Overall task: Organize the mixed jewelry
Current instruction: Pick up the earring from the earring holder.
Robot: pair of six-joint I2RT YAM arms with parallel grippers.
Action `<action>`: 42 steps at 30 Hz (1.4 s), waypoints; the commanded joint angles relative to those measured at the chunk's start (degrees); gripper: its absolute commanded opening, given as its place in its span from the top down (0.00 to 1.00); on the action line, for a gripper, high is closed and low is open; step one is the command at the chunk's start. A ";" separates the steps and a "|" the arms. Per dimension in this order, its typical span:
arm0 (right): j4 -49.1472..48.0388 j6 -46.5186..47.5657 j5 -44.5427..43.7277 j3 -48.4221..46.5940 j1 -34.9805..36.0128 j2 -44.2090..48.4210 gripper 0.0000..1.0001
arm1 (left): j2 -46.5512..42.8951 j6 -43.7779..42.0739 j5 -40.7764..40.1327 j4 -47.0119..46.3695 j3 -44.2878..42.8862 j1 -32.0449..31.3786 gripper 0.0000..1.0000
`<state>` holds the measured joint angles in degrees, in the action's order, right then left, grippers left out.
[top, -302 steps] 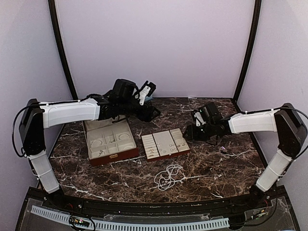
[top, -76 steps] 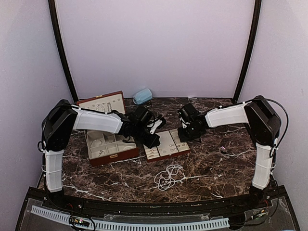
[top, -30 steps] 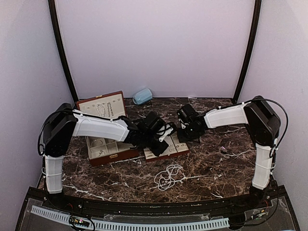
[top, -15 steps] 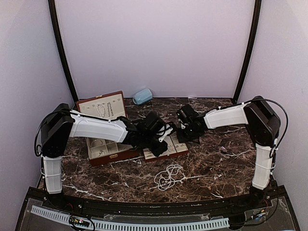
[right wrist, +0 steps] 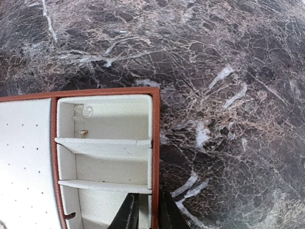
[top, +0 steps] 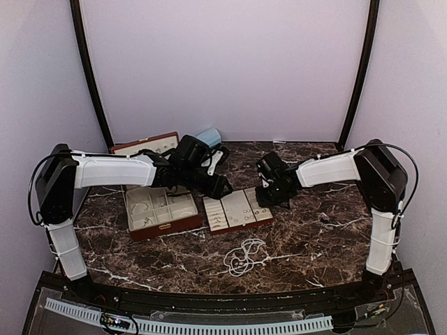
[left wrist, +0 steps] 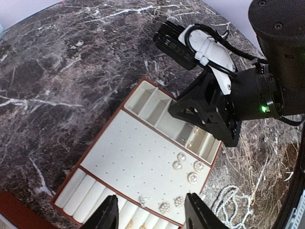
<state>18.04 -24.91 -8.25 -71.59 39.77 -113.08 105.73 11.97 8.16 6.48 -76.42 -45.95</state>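
Note:
The small reddish-brown cream-lined tray (top: 237, 209) lies mid-table. It carries several pearl earrings (left wrist: 187, 167) and rings. My left gripper (top: 218, 185) hangs open and empty above the tray's back edge, and its fingers (left wrist: 107, 217) frame the earrings in the left wrist view. My right gripper (top: 264, 197) is shut on the tray's right wall (right wrist: 156, 143), one finger inside and one outside. A tiny earring (right wrist: 83, 132) lies in a tray compartment. A long white bead strand (top: 244, 255) lies loose in front of the tray and also shows in the left wrist view (left wrist: 224, 200).
The open reddish-brown case (top: 160, 209) with bangles in cream compartments stands left of the tray, its lid (top: 143, 146) up behind my left arm. A pale blue rounded object (top: 208, 135) sits at the back wall. A tiny purple item (top: 325, 218) lies at the right.
My left gripper has risen and drawn back from low over the tray towards the back left. My right gripper has come down onto the tray's right wall.

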 commanded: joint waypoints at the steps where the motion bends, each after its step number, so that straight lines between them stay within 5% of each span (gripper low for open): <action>1: -1.11 -1.18 1.96 1.05 0.84 0.89 0.83 | 0.48 2.95 5.80 1.52 0.59 -0.87 0.49; 10: -1.63 -1.58 2.21 0.77 0.84 0.58 0.83 | 4.10 4.34 10.73 4.14 -0.54 -0.36 0.43; 42: -2.55 -1.65 3.31 1.17 0.84 -0.14 0.83 | 9.29 2.54 8.02 4.26 -1.92 -0.17 0.44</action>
<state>16.97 -26.02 -6.00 -71.31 39.77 -113.08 114.76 15.42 16.78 10.35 -76.90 -46.37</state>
